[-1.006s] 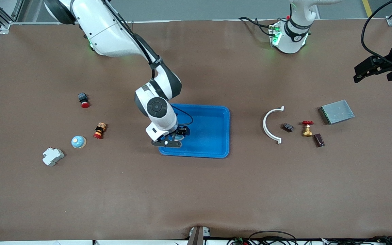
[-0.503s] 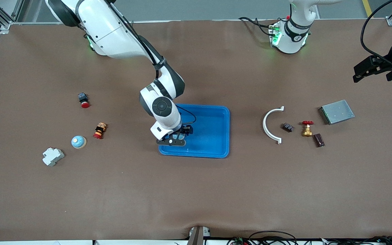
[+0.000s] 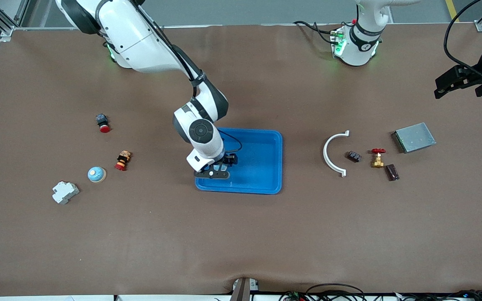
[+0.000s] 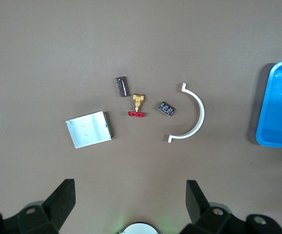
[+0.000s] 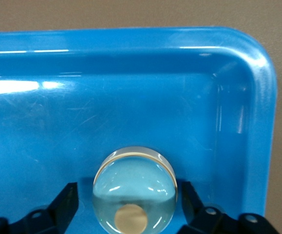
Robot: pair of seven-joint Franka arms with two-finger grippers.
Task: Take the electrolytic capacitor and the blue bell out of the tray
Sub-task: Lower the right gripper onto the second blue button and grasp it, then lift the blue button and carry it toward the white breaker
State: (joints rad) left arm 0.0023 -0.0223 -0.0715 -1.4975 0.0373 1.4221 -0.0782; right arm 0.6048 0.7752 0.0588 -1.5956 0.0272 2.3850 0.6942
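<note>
A pale blue dome bell [image 5: 135, 190] with a tan button rests in the blue tray [image 3: 280, 159], at the end toward the right arm. My right gripper [image 3: 217, 169] is low in the tray with its fingers open, one on each side of the bell with small gaps [image 5: 127, 191]. A second pale blue bell [image 3: 96, 174] sits on the table toward the right arm's end. A dark cylindrical capacitor [image 3: 392, 172] lies toward the left arm's end, and it shows in the left wrist view [image 4: 122, 86]. My left gripper [image 3: 454, 83] waits open and empty above that end [image 4: 129, 204].
Near the capacitor lie a white curved bracket [image 3: 329, 154], a small dark component [image 3: 353, 156], a brass valve with a red handle [image 3: 377, 158] and a grey metal box [image 3: 414, 137]. Toward the right arm's end are two red-tipped buttons [image 3: 103, 123] [image 3: 122, 160] and a white breaker [image 3: 65, 192].
My right gripper has shifted a little farther over the tray, toward the left arm's end. The left gripper has barely moved.
</note>
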